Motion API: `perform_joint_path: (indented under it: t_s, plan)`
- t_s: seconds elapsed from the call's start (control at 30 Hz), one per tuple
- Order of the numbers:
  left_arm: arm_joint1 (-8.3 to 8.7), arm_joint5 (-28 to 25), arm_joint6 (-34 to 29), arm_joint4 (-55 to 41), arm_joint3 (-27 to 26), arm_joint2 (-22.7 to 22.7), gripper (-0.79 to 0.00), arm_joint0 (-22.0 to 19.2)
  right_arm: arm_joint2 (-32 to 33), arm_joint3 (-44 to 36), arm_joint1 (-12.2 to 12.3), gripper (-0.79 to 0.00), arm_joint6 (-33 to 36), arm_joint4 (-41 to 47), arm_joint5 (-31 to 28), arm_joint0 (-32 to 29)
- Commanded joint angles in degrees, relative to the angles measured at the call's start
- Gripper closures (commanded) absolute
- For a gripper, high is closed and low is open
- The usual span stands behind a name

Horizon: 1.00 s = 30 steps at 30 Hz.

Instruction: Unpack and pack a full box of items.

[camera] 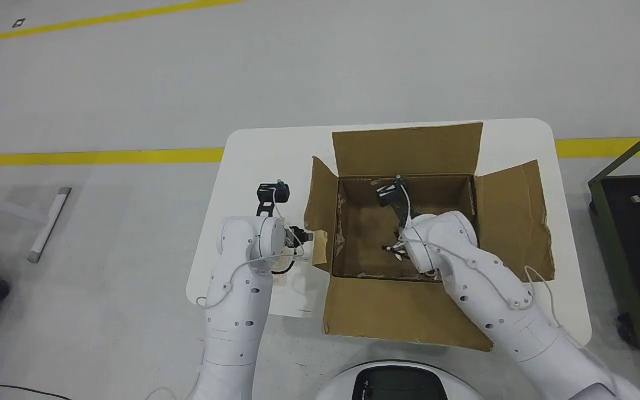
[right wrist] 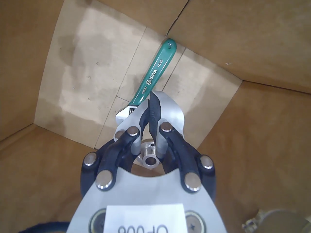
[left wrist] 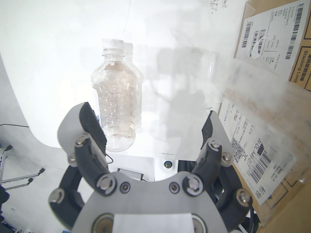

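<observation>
right gripper [right wrist: 151, 103]: shut just over wrench [right wrist: 155, 71] head; grip it, lift straight, clear box [right wrist: 243, 37] wall.
left gripper [left wrist: 148, 109]: spread, empty.

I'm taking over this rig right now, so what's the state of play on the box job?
Left gripper: open and empty, over the table just outside the box.
Right gripper: shut, down inside the box over the neck of the green-handled wrench; it isn't gripping it yet.
Done: a clear bottle lies out on the table.
Left: the wrench and a small metal bushing lie on the box floor; unpack them, then repack everything.
</observation>
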Motion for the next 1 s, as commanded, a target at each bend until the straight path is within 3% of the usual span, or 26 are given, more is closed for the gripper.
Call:
perform_joint_path:
  t_s: [0.0,0.07,0.33,0.53,0.97]
  plan:
    - [0.00,0.0,0.0,0.0,0.0,0.0,-0.785,0.0,-0.5,0.5,-0.4,-0.132,2.3,0.0,0.9,1.1]
    - [0.00,0.0,0.0,0.0,0.0,0.0,-0.785,0.0,-0.6,1.2,-0.7,-0.259,3.9,0.3,2.1,2.1]
    - [0.00,0.0,0.0,0.0,0.0,0.0,-0.785,0.0,-1.5,4.5,-1.9,-0.274,6.7,-0.6,5.2,4.7]
    - [0.00,0.0,0.0,0.0,0.0,0.0,-0.785,0.0,-2.6,8.3,-2.9,-0.354,5.7,-1.5,7.0,5.3]
    - [0.00,0.0,0.0,0.0,0.0,0.0,-0.785,0.0,-3.4,16.8,-4.9,-0.329,1.1,0.0,9.2,7.4]
